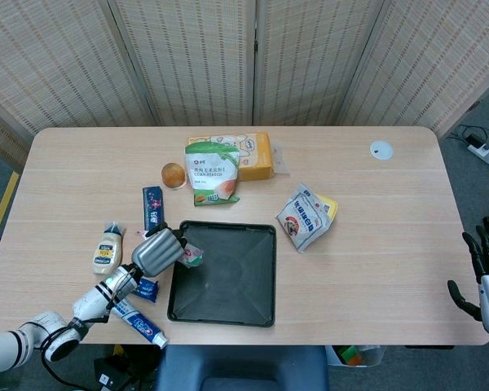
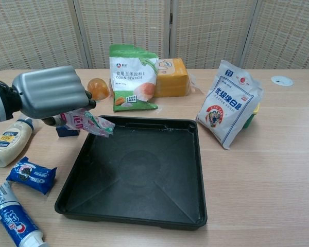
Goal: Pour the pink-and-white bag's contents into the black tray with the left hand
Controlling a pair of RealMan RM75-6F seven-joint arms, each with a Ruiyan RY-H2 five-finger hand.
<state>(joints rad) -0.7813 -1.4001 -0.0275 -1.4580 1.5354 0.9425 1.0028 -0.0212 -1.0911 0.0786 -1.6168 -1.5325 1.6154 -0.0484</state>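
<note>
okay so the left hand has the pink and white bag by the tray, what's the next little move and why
Probably tip the pink-and-white bag further so its free end points down. The left hand holds it over the left edge of the black tray, lying nearly level, and the tray shows nothing poured in.

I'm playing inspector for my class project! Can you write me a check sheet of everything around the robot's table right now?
Surface: light wooden table, a small white disc near its far right corner.
Job's things: pink-and-white bag held tilted over the left edge of the black tray; nothing seen in the tray.
Clutter: corn starch bag, orange box, white bag, orange jelly cup, blue box, mayonnaise bottle, blue snack packet, toothpaste.
Hands: left hand grips the bag; right hand off the table's right edge, holding nothing.
Cables: power strip on the floor, far right.
Surroundings: woven folding screen behind the table.
</note>
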